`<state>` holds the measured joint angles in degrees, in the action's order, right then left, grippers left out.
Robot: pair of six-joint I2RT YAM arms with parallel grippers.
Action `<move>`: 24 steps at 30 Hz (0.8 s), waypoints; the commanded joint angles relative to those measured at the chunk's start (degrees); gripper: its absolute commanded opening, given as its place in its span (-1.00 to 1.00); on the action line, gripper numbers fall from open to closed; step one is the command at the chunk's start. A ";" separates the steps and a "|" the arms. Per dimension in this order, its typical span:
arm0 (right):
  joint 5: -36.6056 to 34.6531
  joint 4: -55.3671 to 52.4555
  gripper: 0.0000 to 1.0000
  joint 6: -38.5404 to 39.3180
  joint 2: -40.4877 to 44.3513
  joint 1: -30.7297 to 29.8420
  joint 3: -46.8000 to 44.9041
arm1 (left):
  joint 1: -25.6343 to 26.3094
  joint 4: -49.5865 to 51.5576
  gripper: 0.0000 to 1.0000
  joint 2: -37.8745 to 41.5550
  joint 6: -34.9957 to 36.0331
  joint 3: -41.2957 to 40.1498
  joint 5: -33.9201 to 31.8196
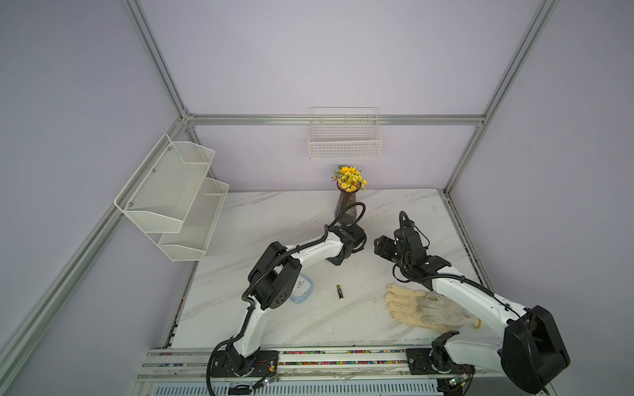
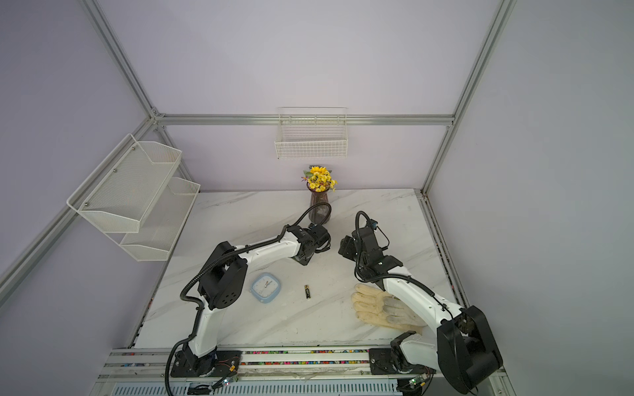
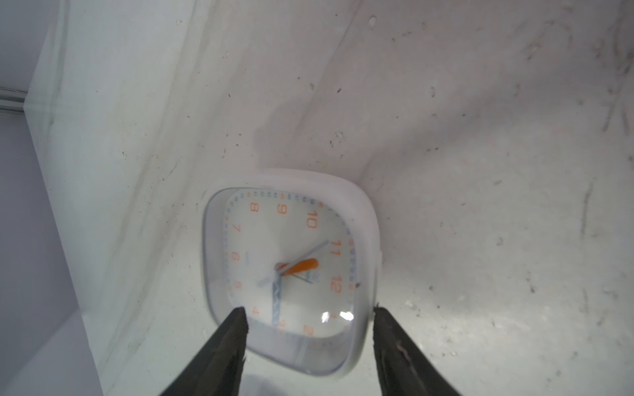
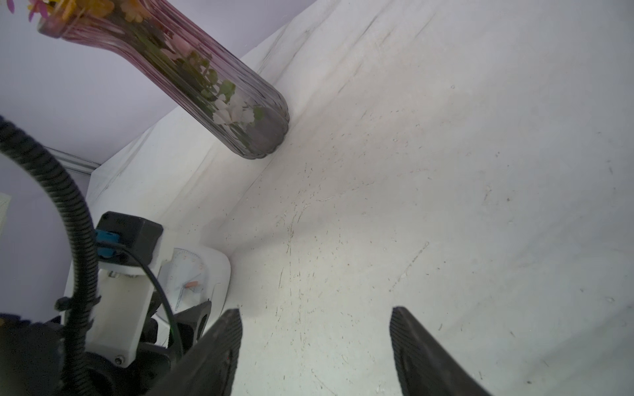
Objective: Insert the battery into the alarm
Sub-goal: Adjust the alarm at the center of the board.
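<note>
Face up on the marble desk [image 2: 240,219]: alarm clock [image 2: 265,287]. Farther back, left claw [image 3: 308,310] and right claw [image 4: 315,310] both parted, empty. Battery [image 2: 307,291] flat between alarm clock and glove [image 2: 380,308], long axis pointing away from the base, nearer left claw.

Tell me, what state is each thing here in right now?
alarm clock, lying face up on the table
battery, lying loose, apart from the clock, not inserted
left pincer, open, holding nothing
right pincer, open, holding nothing
glove, lying flat
vase, upright, filled with yellow flowers
</note>
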<state>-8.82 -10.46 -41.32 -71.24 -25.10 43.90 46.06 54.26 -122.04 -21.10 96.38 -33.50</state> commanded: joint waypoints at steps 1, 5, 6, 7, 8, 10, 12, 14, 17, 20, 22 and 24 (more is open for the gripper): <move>-1.55 -0.70 0.43 -0.83 0.94 0.41 -0.49 | 0.08 -2.42 0.19 1.16 -1.97 -0.27 3.25; -1.16 -0.57 0.43 -0.81 1.15 0.41 -0.61 | 0.08 -6.33 0.20 4.75 -2.69 -3.26 5.93; -0.88 -0.51 0.43 -0.65 1.11 0.45 -0.63 | -0.02 -7.17 0.21 5.67 -3.00 -3.98 6.58; -0.54 -0.44 0.43 -0.40 1.07 0.48 -0.58 | -0.01 -8.35 0.23 7.06 -3.42 -4.93 7.50; -0.05 -0.22 0.42 -0.13 0.99 0.48 -0.57 | -0.07 -9.50 0.23 8.55 -3.95 -5.91 8.69; 1.08 0.14 0.42 0.19 0.87 0.46 -0.65 | -0.51 -12.07 0.25 11.48 -5.09 -8.27 10.80; 2.17 0.56 0.42 0.36 0.85 0.45 -0.81 | -1.08 -14.60 0.31 14.98 -6.56 -10.89 12.63; 3.17 1.18 0.41 0.29 0.89 0.43 -1.00 | -1.99 -16.89 0.33 18.82 -8.32 -14.11 14.55; 5.41 2.55 0.41 0.96 0.89 0.45 -1.26 | -3.61 -19.96 0.41 24.84 -10.60 -19.30 16.99; 8.34 4.09 0.41 1.41 0.40 0.36 -1.36 | -6.18 -22.15 0.52 30.69 -13.43 -25.08 20.19; 9.75 5.23 0.40 1.61 -0.23 -0.25 -1.34 | -8.45 -23.24 0.54 34.82 -15.77 -29.40 22.99; 10.72 6.34 0.40 1.64 -1.35 -1.50 -1.23 | -10.73 -23.74 0.57 38.47 -18.28 -33.53 25.52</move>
<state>-0.99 -7.66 -40.38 -71.29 -25.39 43.05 37.87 33.36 -87.90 -33.71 66.74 -13.06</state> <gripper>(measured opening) 0.700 0.782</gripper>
